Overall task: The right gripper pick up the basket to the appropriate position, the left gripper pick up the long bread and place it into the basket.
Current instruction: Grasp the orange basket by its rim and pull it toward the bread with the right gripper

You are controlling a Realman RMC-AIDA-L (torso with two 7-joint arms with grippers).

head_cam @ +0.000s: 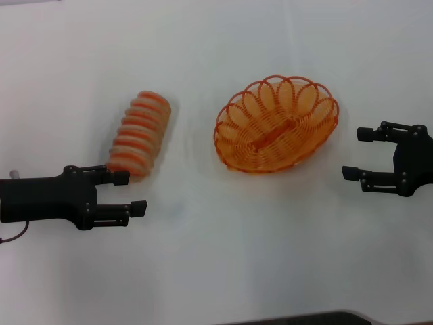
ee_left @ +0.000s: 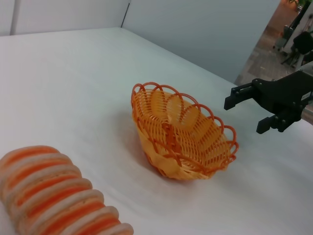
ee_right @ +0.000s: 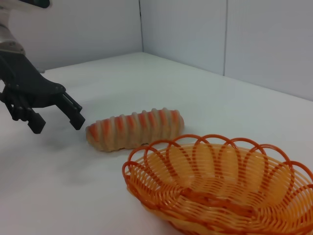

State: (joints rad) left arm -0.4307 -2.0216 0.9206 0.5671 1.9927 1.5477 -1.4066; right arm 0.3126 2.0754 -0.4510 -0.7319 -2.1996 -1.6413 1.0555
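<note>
We see only part of each arm: in the head view the left gripper (head_cam: 132,191) has its body cut off at the frame's edge, and the right gripper (head_cam: 358,154) likewise runs out of frame on its side. One of the left gripper's fingers (head_cam: 116,177) overlaps the near end of the long bread (head_cam: 139,133) from above, so we cannot tell whether it touches the loaf. In the left wrist view the bread (ee_left: 54,193) is cropped at the frame's edge.

Both grippers hover low over the white worktop (head_cam: 203,250), bodies slanting down and pointing inward toward each other. The left gripper's fingers are spread and grasp nothing. The right gripper's fingers are also released, standing apart from the basket (head_cam: 276,125), which sits empty on the worktop between the bread and the right gripper.
</note>
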